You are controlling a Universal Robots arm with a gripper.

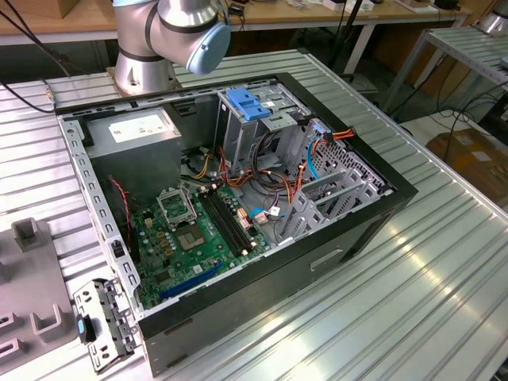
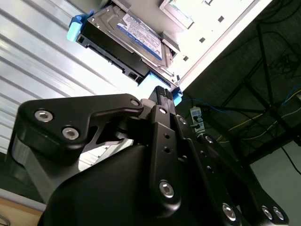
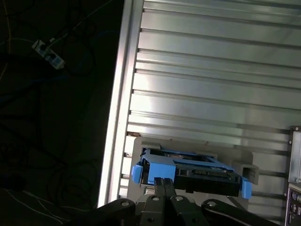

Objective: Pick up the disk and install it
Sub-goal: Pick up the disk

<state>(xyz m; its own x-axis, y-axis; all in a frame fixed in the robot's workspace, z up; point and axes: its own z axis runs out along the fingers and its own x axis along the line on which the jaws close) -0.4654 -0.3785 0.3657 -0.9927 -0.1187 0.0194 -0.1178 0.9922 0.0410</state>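
The disk [image 2: 127,35] is a silver-grey hard drive with a white and blue label and blue carrier rails. In both wrist views it rests in a pale grey holder [image 3: 247,165] on the ribbed metal table, close to the table's edge. In the first wrist view I see the disk [image 3: 202,173] end-on, with blue rails sticking out at the left and right. My gripper [image 2: 162,92] has its black fingers pressed together, and I see nothing between them. Their tips sit well above the left blue rail, and the gripper [image 3: 164,181] is centred on the rail's end.
In the exterior view an open computer case [image 1: 381,208] lies on the ribbed table, with a green motherboard [image 1: 198,234], a grey power-supply box [image 1: 135,131] and a light-blue latch plate [image 1: 250,103] over the drive cage. The arm's base [image 1: 147,67] stands behind the case. The table edge [image 3: 115,141] drops to a dark floor with cables.
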